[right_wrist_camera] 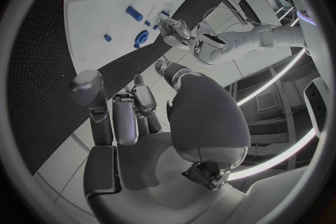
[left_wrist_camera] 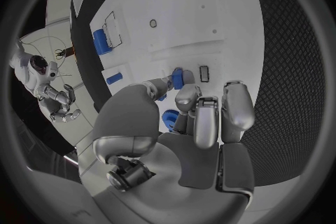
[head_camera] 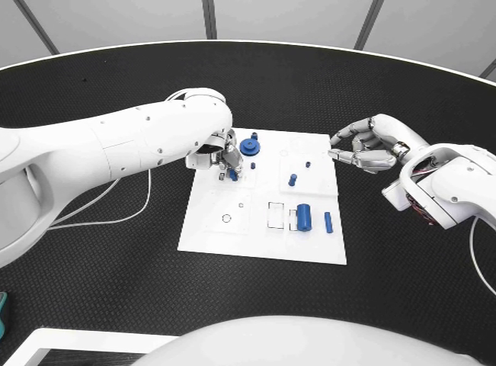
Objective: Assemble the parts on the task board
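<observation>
The left hand [head_camera: 218,155] hangs over the board's [head_camera: 259,244] far left corner, fingers curled downward and drawn close together. In the left wrist view its fingertips [left_wrist_camera: 183,96] sit against a small blue piece [left_wrist_camera: 179,77] standing on the board; whether they actually pinch it cannot be told, since the fingers cover the contact. A round blue gear [head_camera: 250,146] lies just beside this hand, towards the far edge. The right hand [head_camera: 366,146] hovers above the black surface [head_camera: 116,290] just off the board's far right corner, fingers loosely curled and apart, nothing seen in them, touching no part. The white board lies in the middle of the surface. Blue parts counted on it in the head view: one gear, two small pegs right by it, one piece at the left fingertips, one short peg [head_camera: 292,181] standing near the centre, one very small peg [head_camera: 308,163] beyond it, one thick cylinder [head_camera: 304,216] lying in the near right area, and one thin bar [head_camera: 328,222] lying just to the right of that cylinder, apart from it. That makes eight blue parts. The board also carries two ring outlines [head_camera: 225,219] on its left half and one rectangular outline [head_camera: 275,216] just beside the cylinder. One white cable [head_camera: 105,206] trails on the surface near the left arm.
</observation>
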Tool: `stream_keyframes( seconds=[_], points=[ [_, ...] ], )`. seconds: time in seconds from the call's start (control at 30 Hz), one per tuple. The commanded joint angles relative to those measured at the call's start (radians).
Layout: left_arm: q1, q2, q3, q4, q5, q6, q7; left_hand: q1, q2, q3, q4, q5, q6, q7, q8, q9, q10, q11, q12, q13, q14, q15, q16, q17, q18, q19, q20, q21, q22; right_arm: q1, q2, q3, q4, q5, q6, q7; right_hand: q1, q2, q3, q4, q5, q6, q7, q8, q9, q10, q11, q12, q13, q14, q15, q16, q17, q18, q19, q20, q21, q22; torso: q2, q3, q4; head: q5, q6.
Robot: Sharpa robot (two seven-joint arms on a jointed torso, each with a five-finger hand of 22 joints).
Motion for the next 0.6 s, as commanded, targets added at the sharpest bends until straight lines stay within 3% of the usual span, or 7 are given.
stream_keyframes(
  seconds=[0.03,0.6],
  points=[
    [0.0,0.001,0.0,0.0,-0.001,0.007,-0.054,0.014,0.001,0.063,-0.067,0.006,-0.004,-0.001,0.0,0.002,0.009,0.0,0.003,0.0,0.102,-0.007,0.003,0.258,-0.016,0.005,0.0,0.004,0.0,0.0,0.0,0.0,0.0,0.0,0.0,0.0,0.001,0.001,0.0,0.008,0.003,-0.007,-0.002,0.004,-0.001,0.0,-0.002,-0.003,0.0,0.06,-0.008,-0.003,0.092,0.015,0.003,-0.003,-0.003,0.0,0.0,0.0,-0.0001,0.0,0.0],
    [0.0,0.013,0.0,-0.004,0.01,0.009,-0.055,0.011,0.0,0.06,-0.065,0.006,-0.003,-0.001,0.0,0.002,0.009,0.0,0.003,0.0,0.103,-0.007,0.004,0.259,-0.016,0.005,0.0,0.004,0.0,0.0,0.0,0.0,0.001,0.0,0.0,0.0,0.001,0.001,0.0,0.008,0.003,-0.007,-0.002,0.004,-0.001,0.0,-0.002,-0.003,0.0,0.06,-0.008,-0.003,0.092,0.015,0.003,-0.003,-0.003,0.0,0.0,0.0009,-0.0008,-0.002,-0.001]
  ],
)
